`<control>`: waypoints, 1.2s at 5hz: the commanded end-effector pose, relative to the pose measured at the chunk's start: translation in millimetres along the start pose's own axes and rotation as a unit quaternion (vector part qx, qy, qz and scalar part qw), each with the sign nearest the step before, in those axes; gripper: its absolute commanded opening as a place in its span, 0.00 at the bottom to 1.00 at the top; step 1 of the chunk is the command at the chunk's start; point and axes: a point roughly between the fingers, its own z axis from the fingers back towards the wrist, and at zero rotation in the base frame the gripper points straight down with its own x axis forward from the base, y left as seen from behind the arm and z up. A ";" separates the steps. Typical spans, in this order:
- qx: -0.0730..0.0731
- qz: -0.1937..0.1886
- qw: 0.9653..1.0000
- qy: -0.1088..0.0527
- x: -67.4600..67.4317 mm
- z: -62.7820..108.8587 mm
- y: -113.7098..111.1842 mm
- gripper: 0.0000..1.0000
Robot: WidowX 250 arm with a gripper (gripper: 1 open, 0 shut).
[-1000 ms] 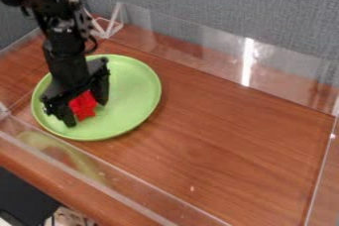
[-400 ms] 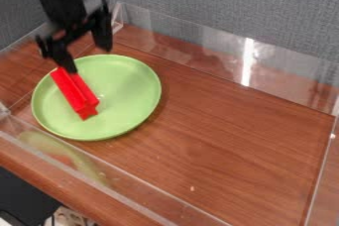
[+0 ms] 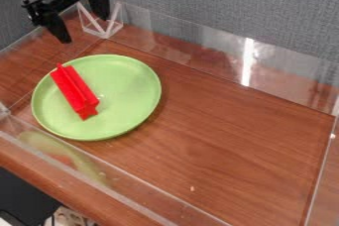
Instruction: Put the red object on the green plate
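The red block lies flat on the left half of the green plate, looks stiff, light and a little smooth, best taken across its narrow sides near the middle, while the pincer hangs above, wide open and empty.

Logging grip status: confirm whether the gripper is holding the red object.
No: the open gripper hangs above the green plate, while the red object lies on it.
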 end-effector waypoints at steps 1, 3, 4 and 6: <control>-0.019 -0.008 0.999 -0.040 11.6 13.4 -8.1 1.00; -0.014 -0.033 0.998 -0.052 2.9 4.8 -15.2 1.00; -0.009 -0.046 0.997 -0.062 -1.2 -0.1 -12.4 0.00; 0.014 -0.061 0.995 -0.074 -4.5 -25.6 -5.8 0.00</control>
